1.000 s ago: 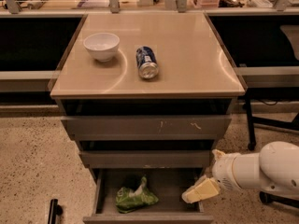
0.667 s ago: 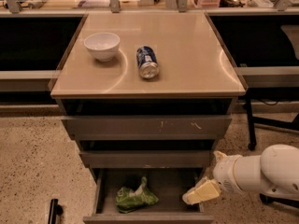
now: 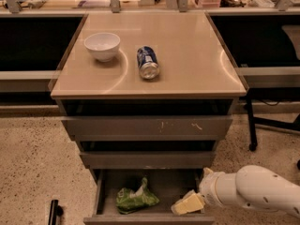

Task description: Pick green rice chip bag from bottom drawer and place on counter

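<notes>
Hand (image 3: 186,204) in bottom drawer (image 3: 140,218), near green rice chip bag (image 3: 136,199), not touching; fully open.

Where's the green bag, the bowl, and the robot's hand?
green bag (image 3: 137,199), camera view, middle of its crumpled foil.
bowl (image 3: 102,46), camera view, its middle.
end effector (image 3: 186,204), camera view, its yellowish tip, in the drawer (image 3: 140,218) right of the bag.

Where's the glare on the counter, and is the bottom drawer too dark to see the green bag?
Camera view: soft glare curves across the counter beside the bowl; the bottom drawer is shaded, yet the green rice chip bag shows clearly, left of the claw at the drawer's right side.
</notes>
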You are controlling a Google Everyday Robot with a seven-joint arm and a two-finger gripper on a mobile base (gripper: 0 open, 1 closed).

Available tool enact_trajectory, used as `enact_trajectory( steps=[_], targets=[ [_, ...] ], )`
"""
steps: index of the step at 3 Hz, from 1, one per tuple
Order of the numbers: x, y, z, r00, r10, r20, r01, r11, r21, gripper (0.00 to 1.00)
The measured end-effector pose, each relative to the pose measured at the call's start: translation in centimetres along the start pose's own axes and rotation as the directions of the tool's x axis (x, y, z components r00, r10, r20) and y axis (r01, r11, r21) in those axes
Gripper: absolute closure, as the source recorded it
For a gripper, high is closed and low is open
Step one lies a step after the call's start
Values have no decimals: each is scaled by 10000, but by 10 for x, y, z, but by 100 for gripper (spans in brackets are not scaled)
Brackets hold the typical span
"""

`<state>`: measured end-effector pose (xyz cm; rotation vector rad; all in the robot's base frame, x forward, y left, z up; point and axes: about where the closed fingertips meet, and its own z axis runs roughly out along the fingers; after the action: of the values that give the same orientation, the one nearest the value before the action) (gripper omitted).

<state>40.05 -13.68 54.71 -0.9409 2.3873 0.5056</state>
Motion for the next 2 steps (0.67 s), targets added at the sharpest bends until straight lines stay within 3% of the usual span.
enact_trajectory(
  steps=[1, 2],
  targets=[
    [6, -4, 40, 9999, 91, -86, -89, 9998, 179, 0],
    [0, -6, 43, 10000, 15, 18, -16, 9996, 298, 0]
  ],
)
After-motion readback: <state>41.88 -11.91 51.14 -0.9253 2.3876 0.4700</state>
